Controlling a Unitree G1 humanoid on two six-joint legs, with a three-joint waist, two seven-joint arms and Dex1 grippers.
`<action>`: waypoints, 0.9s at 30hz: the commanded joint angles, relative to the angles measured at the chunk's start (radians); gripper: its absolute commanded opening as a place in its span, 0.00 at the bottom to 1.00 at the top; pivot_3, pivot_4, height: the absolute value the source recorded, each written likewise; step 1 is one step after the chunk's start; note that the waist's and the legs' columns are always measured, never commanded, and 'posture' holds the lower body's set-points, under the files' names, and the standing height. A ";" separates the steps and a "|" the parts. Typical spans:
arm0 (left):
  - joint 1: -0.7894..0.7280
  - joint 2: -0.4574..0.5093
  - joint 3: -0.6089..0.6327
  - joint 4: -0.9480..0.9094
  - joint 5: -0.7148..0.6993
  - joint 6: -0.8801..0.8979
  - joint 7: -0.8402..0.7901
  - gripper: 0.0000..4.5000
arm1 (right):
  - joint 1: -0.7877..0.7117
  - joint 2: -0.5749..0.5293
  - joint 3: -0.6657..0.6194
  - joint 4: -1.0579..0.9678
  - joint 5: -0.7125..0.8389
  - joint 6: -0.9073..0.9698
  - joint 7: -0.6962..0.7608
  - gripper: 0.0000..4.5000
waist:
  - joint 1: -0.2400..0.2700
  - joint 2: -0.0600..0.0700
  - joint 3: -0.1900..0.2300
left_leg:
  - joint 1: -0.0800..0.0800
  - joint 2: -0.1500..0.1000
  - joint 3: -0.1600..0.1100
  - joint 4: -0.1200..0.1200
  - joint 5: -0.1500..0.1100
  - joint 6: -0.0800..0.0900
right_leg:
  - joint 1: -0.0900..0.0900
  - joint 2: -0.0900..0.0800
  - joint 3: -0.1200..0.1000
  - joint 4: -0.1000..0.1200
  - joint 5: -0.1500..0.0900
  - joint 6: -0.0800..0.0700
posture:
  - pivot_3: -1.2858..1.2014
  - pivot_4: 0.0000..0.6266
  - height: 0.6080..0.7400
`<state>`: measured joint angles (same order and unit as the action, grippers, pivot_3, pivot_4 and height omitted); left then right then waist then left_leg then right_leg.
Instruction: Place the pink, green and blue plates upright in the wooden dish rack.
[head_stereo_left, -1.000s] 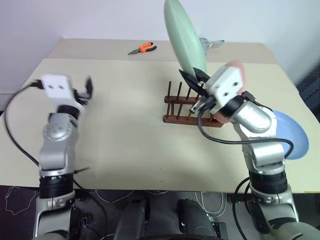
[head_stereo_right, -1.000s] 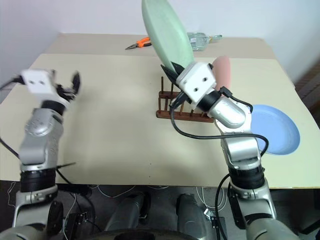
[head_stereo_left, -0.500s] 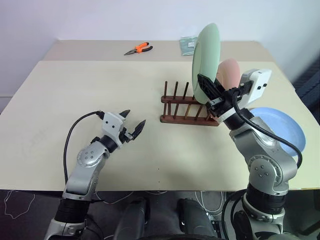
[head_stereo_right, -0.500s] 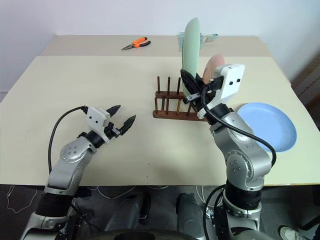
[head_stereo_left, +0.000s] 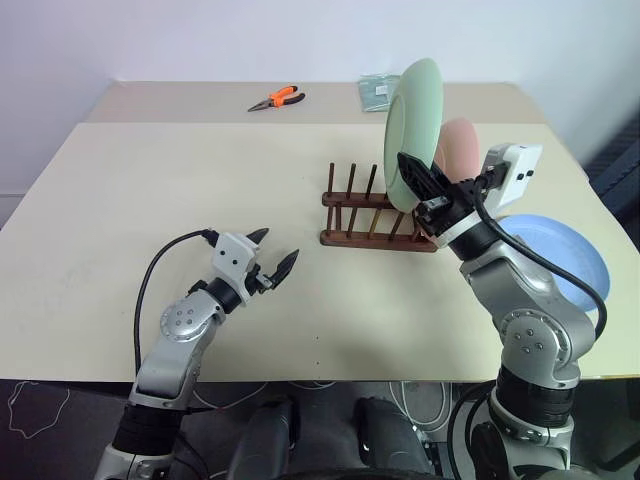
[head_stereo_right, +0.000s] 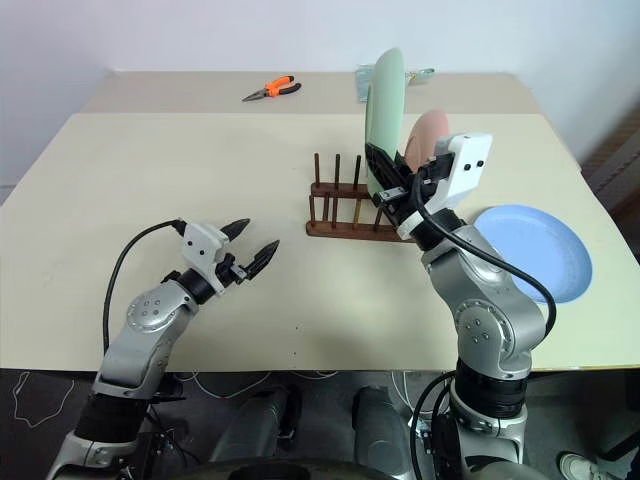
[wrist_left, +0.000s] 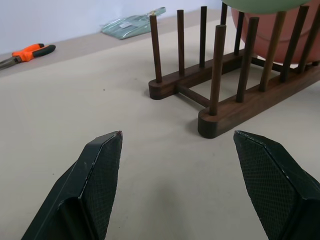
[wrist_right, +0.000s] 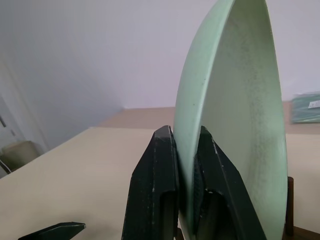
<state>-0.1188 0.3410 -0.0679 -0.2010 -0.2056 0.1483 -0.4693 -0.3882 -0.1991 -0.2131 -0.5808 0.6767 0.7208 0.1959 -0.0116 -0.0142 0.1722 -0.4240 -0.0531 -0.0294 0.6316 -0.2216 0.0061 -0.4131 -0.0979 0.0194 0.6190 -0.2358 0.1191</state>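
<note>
The right gripper (head_stereo_left: 415, 182) pinches the round mint green plate (head_stereo_left: 411, 132) upright over the dark wooden peg rack (head_stereo_left: 378, 215), beside the pale pink plate (head_stereo_left: 461, 149) standing there. The left gripper (head_stereo_left: 272, 256) hovers, jaws spread.

Head eyes: high, facing forward-down over the table (head_stereo_left: 150, 180).
Wrist views: low, close; both include the wooden dish rack (wrist_left: 235, 95).
</note>
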 joint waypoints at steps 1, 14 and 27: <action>-0.004 -0.006 -0.003 -0.030 0.005 -0.010 -0.005 0.81 | -0.037 -0.004 -0.009 -0.039 0.041 -0.010 -0.023 0.00 | 0.000 0.000 0.000 | 0.000 0.000 0.000 0.000 0.000 0.000 | 0.000 0.000 0.000 0.000 0.000 0.000 | 0.52 0.24 0.98; -0.002 -0.014 -0.009 -0.039 0.005 -0.006 -0.028 0.81 | 0.004 0.017 0.018 0.026 0.090 0.033 -0.100 0.00 | 0.000 0.000 0.000 | 0.000 0.000 0.000 0.000 0.000 0.000 | 0.000 -0.001 0.000 0.000 0.000 0.000 | 0.52 0.24 0.98; -0.007 -0.012 -0.013 -0.042 0.008 0.000 -0.039 0.82 | -0.114 -0.247 0.162 0.045 -0.224 -0.155 0.073 0.70 | 0.000 0.001 0.001 | -0.001 0.000 0.001 0.000 0.000 0.000 | 0.000 0.000 0.000 -0.001 0.000 0.000 | 0.52 0.24 0.98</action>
<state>-0.1189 0.3280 -0.0690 -0.2066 -0.2044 0.1499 -0.5028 -0.4581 -0.4266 -0.0481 -0.4917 0.4887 0.6249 0.2379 -0.0112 -0.0130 0.1731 -0.4248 -0.0531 -0.0288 0.6317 -0.2215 0.0063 -0.4134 -0.0975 0.0190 0.6183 -0.2360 0.1190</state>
